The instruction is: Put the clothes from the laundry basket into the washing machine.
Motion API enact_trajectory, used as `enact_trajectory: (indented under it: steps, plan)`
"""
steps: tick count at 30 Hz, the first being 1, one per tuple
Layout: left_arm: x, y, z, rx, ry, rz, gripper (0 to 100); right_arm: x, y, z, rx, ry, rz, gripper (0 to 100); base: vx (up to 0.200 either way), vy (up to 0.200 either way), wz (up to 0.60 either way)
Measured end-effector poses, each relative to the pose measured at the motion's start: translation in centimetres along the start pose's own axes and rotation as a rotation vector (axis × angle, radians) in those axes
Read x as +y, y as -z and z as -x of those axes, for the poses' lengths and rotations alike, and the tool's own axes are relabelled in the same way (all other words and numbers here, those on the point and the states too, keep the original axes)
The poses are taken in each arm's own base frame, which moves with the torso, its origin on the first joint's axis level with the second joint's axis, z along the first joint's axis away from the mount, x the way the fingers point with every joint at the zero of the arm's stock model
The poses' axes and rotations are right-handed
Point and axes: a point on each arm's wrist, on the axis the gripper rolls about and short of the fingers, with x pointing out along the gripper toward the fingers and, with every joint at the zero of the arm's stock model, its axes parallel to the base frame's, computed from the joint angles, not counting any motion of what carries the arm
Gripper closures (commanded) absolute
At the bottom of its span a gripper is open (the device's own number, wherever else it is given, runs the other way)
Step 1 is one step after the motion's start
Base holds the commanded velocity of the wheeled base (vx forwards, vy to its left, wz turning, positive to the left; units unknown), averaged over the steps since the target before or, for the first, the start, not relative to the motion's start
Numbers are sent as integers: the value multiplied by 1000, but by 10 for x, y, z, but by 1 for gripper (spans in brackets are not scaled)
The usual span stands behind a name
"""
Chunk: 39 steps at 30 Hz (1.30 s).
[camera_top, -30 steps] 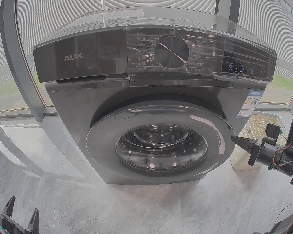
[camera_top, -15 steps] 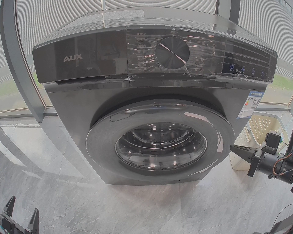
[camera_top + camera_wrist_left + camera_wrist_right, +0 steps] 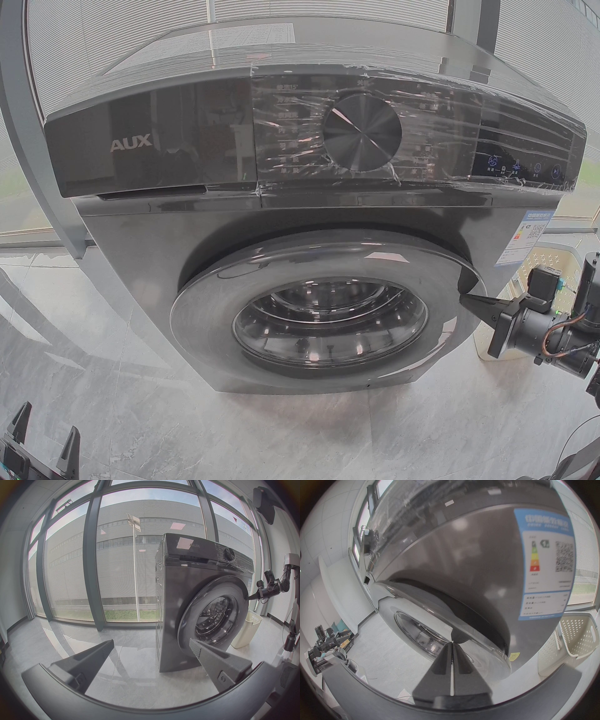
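Two grippers show at the near edges of the scene. Closest, the left gripper (image 3: 44, 431) sits low at the left, well above the grey marble-patterned floor (image 3: 250, 431), its arm drawn back and well apart from the appliance; in the left wrist view this gripper (image 3: 150, 642) has its fingers spread wide with nothing between them. Further in, the right arm comes in level from the right side, forearm roughly horizontal, and the right gripper (image 3: 469, 300) points leftward with its fingers pressed together into one wedge, holding nothing. Its tip lies at the right rim of the round glass door (image 3: 325, 312); contact cannot be judged. The right wrist view shows the same closed gripper (image 3: 452, 645) aimed at the gap where the door rim meets the front panel. The dark grey washing machine (image 3: 312, 206) stands on the floor, with a round dial (image 3: 361, 132) under plastic film and an energy label (image 3: 531, 237) at its right edge. Just beside the machine's right side, behind the right arm, stands the cream perforated laundry basket (image 3: 553, 259); its contents cannot be made out. Tall windows (image 3: 118, 558) lie beyond.
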Motion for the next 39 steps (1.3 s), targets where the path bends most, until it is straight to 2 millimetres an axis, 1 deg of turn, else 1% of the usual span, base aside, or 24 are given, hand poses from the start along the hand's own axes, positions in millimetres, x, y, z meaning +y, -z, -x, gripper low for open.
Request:
enact_trajectory:
  steps: [7,13,17,21,25,32,39]
  plan:
    - [0,0,0,0,1,-1,0,-3,-4,-9,-3,65,-6,100,0,0,0]
    - [0,0,0,0,0,-1,0,-5,-7,-12,-12,95,-8,100,0,0,0]
    - [0,0,0,0,0,-1,0,-4,-8,-12,-24,96,-7,100,0,0,0]
    - [0,0,0,0,0,-1,0,-2,-4,-7,-32,83,-3,100,0,0,0]
    - [0,0,0,0,1,1,0,3,2,6,-30,30,4,100,0,0,0]
    - [0,0,0,0,1,6,0,6,25,46,6,-36,11,100,0,0,0]
    - [0,0,0,0,2,7,0,5,30,75,-49,-35,12,100,0,0,0]
